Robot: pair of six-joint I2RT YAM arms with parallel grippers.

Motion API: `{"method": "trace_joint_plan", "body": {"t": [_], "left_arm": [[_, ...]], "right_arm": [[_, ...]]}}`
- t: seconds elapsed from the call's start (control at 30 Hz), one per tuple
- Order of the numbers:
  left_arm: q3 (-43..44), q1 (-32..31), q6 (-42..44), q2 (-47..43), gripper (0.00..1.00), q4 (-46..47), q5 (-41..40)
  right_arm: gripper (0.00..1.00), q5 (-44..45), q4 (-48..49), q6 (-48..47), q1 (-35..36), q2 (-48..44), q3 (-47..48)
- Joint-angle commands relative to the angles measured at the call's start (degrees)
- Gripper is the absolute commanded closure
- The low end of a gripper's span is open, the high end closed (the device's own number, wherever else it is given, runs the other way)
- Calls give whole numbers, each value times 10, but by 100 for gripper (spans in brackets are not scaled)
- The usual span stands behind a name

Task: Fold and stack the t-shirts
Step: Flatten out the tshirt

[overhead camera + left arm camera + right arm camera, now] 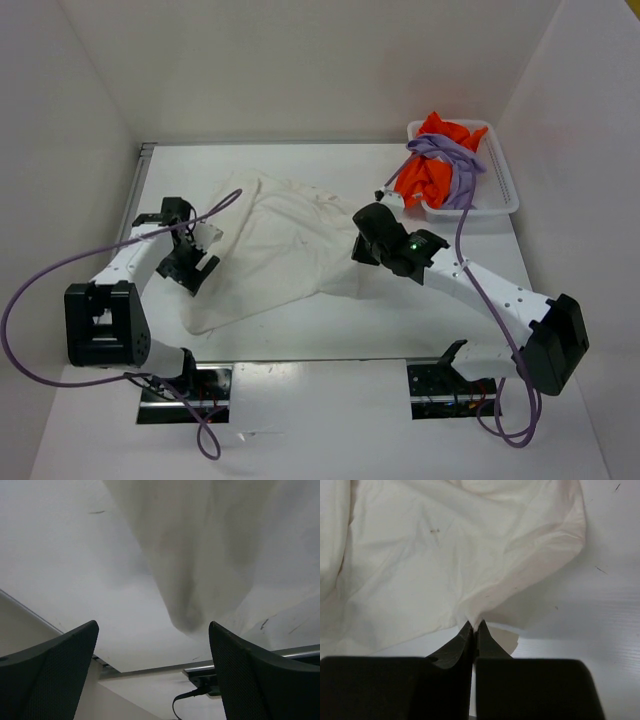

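Observation:
A white t-shirt point(285, 245) lies crumpled and spread on the middle of the table. My right gripper point(358, 245) is at its right edge, jaws shut on a pinch of the white cloth point(470, 580); the wrist view shows the fold gathered into my right gripper point(474, 625). My left gripper point(200, 252) hovers at the shirt's left edge. Its fingers point(235, 660) stand wide apart around nothing, and the white cloth point(195, 555) lies just beyond the tips of my left gripper point(152, 625). The orange t-shirt point(430, 170) and lavender t-shirt point(455, 160) are bundled in the basket.
A white mesh basket point(505, 190) sits at the back right corner. White walls close in the table on three sides. A purple cable point(225, 205) from the left arm loops over the shirt's left part. The arm bases stand at the near edge.

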Motion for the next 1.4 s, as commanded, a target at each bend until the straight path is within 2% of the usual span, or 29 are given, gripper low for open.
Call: {"method": "trace_joint_plan", "body": {"t": [0.0, 0.07, 0.23, 0.33, 0.4, 0.43, 0.53, 0.57, 0.6, 0.63, 0.7, 0.77, 0.8, 0.87, 0.9, 0.93, 0.97, 1.0, 1.03, 1.07, 1.13, 1.17, 1.23, 1.37], "left_arm": [[18, 8, -39, 21, 3, 6, -34], [25, 8, -45, 54, 3, 6, -42], [56, 8, -17, 95, 7, -107, 109], [43, 3, -17, 114, 8, -101, 90], [35, -5, -24, 133, 14, -87, 74], [35, -5, -24, 157, 28, -87, 83], [62, -5, -24, 186, 62, -94, 90], [73, -5, -24, 204, 93, -94, 90], [86, 5, -24, 212, 100, -94, 96], [105, 11, -24, 226, 100, -87, 96], [213, 18, -37, 256, 100, -81, 88], [340, 18, -51, 284, 100, -81, 70], [516, 18, -59, 300, 100, -93, 65], [729, 18, -83, 357, 100, -129, 71], [847, 18, -83, 379, 100, -144, 71], [1085, 12, -88, 427, 100, -169, 71], [1189, 3, -76, 461, 100, -175, 36], [1245, -10, -61, 430, 100, -168, 9], [1109, -28, -49, 394, 100, -106, -14], [1033, -28, -49, 323, 100, -78, -14], [899, -28, -56, 268, 100, -22, 9], [802, -28, -56, 248, 100, -14, 14], [729, -28, -56, 211, 100, -7, 15], [574, -15, -62, 149, 100, -7, 35]], "right_arm": [[100, 11, 41, 6, 0, 1, -5], [100, 19, 41, 1, 0, 1, -5], [100, 46, 30, 1, 0, -11, -5], [100, 60, 30, 1, 0, -25, -5], [100, 60, 30, 1, -15, -30, -5], [100, 60, 30, 1, -21, -30, -5], [100, 55, 42, -11, -40, -30, -5], [100, 49, 47, -20, -48, -30, -5], [100, 44, 56, -27, -57, -19, -5], [100, 36, 83, -35, -83, -12, 4], [100, 12, 142, -82, -115, 34, 39], [100, -5, 153, -141, -178, 89, 104], [100, -5, 153, -159, -200, 121, 208], [100, 19, 130, -201, -243, 207, 340], [100, 35, 125, -215, -250, 226, 468], [100, 52, 124, -230, -250, 249, 521], [100, 77, 124, -255, -250, 257, 606], [100, 77, 124, -266, -250, 257, 640], [100, 84, 116, -273, -250, 272, 670], [100, 97, 90, -289, -242, 272, 710], [100, 128, 90, -315, -219, 260, 701], [100, 146, 108, -328, -188, 233, 660], [100, 181, 113, -348, -158, 206, 617], [100, 209, 83, -307, -90, 112, 438]]}}
